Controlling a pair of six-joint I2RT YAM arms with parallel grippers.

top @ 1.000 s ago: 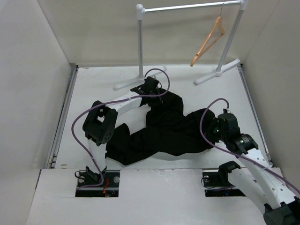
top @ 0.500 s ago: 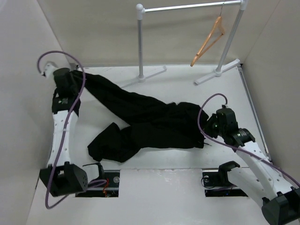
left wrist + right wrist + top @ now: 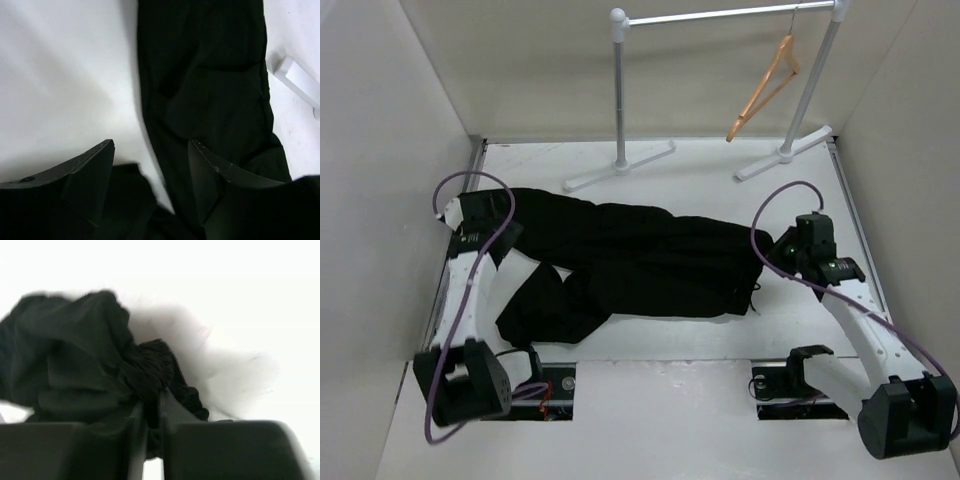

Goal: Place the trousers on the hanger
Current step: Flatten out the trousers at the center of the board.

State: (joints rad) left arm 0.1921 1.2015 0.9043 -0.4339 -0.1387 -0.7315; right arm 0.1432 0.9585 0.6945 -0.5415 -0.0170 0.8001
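Note:
The black trousers (image 3: 650,260) lie spread across the table, one leg stretched to the left and the other folded towards the near left. My left gripper (image 3: 498,232) hovers open over the end of the stretched leg. In the left wrist view its jaws (image 3: 150,170) stand wide apart, with the black cloth (image 3: 210,85) below them. My right gripper (image 3: 775,262) is shut on the ribbed waistband (image 3: 150,365) at the trousers' right end (image 3: 152,410). The orange-tan wooden hanger (image 3: 765,88) hangs by its hook on the rail at the back right, far from both grippers.
The silver rail (image 3: 720,15) stands on white posts with flat white feet (image 3: 620,167) at the back; one foot shows in the left wrist view (image 3: 297,85). White walls close in the left, right and back. The arm bases sit at the near edge.
My left arm moved up and out from near the middle to the far left, laid the trouser leg flat on the table and let it go. My right gripper shifted slightly right, still holding the waistband.

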